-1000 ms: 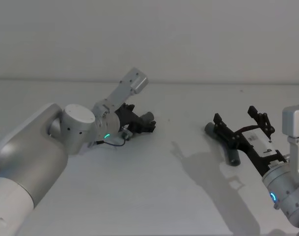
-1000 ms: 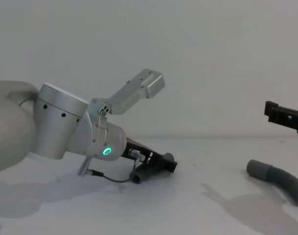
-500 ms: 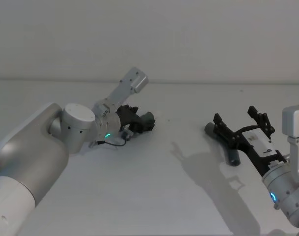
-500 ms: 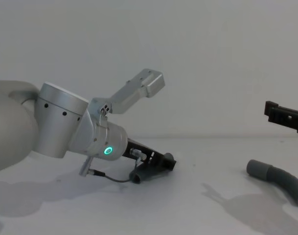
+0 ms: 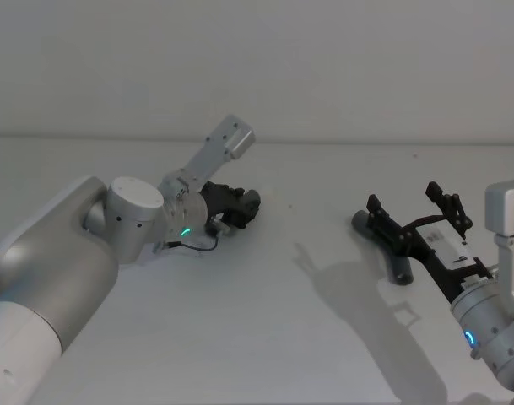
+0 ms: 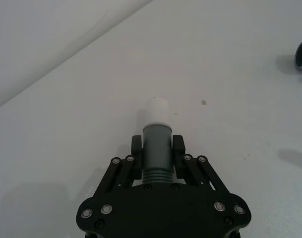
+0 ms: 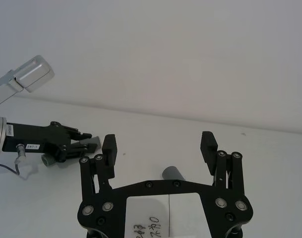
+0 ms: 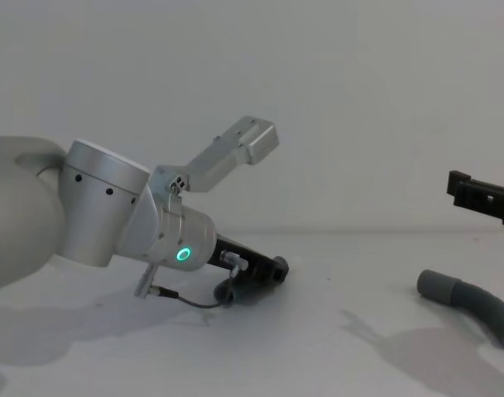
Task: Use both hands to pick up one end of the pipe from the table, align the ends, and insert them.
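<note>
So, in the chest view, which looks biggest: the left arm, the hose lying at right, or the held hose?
Largest: left arm, though nearest the camera.
Next: lying hose.
Smallest: held hose, mostly hidden in the shut left gripper.
Right gripper, open, at the right edge.

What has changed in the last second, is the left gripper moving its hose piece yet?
Yes, slightly. The left gripper has closed on the white-tipped hose piece, shifting it slightly; it may also have risen a touch. Nothing was released. The right gripper stays open above the other hose piece, which lies unmoved on the table.
</note>
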